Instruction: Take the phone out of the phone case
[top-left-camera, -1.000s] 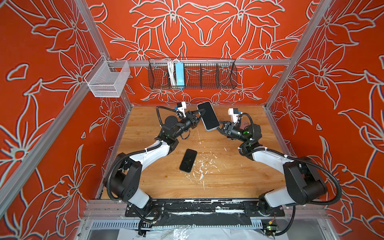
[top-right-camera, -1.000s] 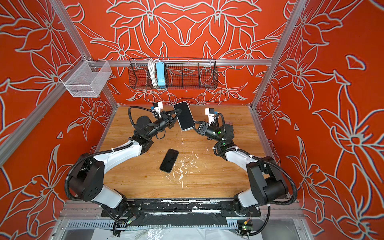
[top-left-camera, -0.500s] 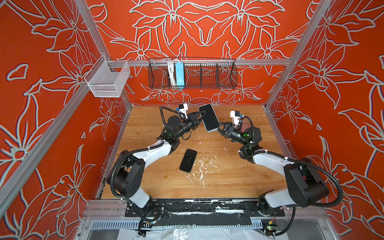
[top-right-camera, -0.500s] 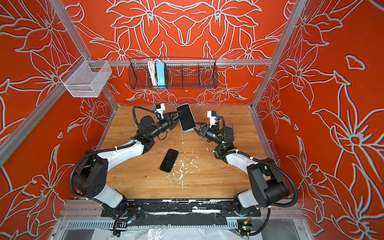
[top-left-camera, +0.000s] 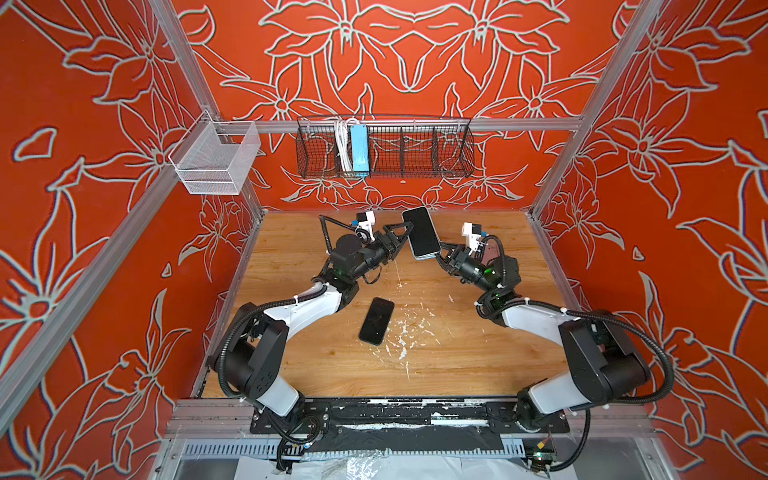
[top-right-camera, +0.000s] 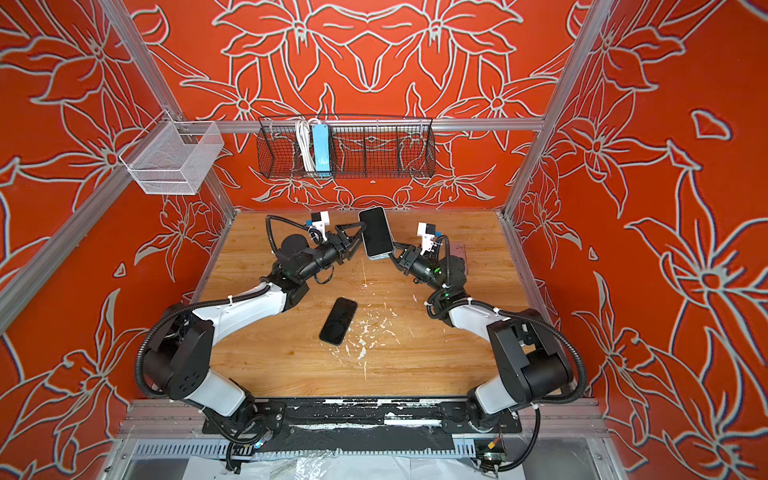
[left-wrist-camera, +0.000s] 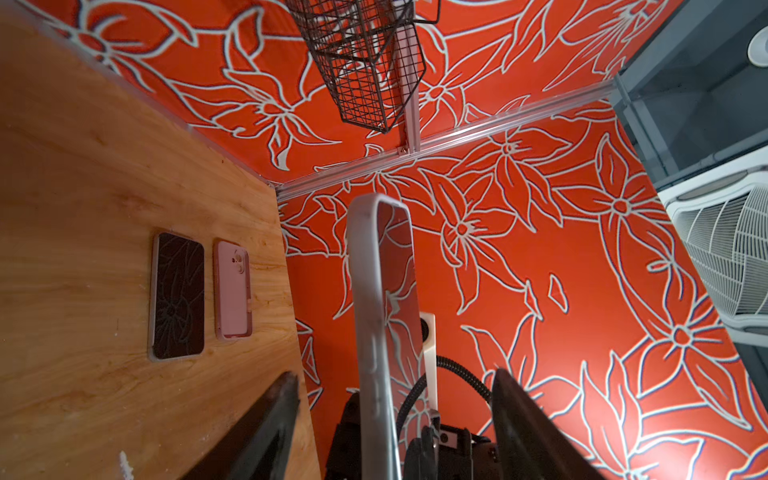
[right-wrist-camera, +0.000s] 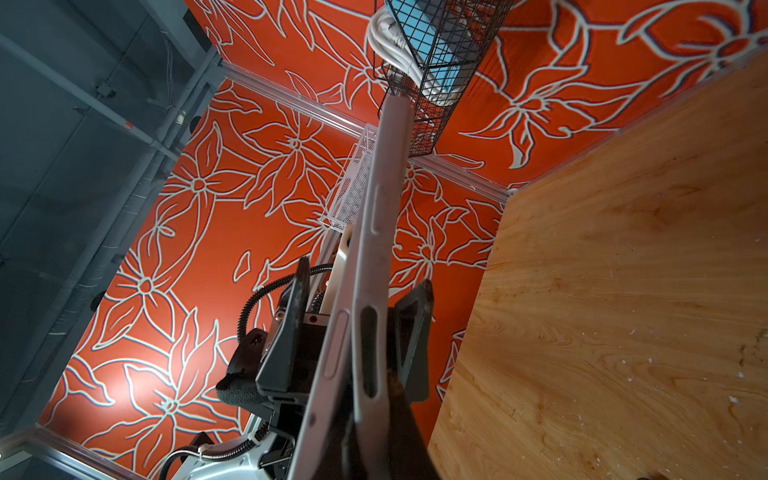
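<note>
your right tool (top-left-camera: 439, 254) pinches the near end of the cased phone (top-left-camera: 420, 232), holding it off the worktop (top-left-camera: 457, 353) in front of the wire basket (top-left-camera: 415, 145), so your left tool (top-left-camera: 402, 237), spread astride its edge, likely has room to bite.

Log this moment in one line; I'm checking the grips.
cased phone: held above table | right jaws: shut on it | left jaws: open around it | black phone: flat on table

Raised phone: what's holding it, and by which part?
The right gripper alone holds the raised phone, pinched across its faces at the lower end. The left gripper stands open on either side of its long edge, not gripping.
</note>
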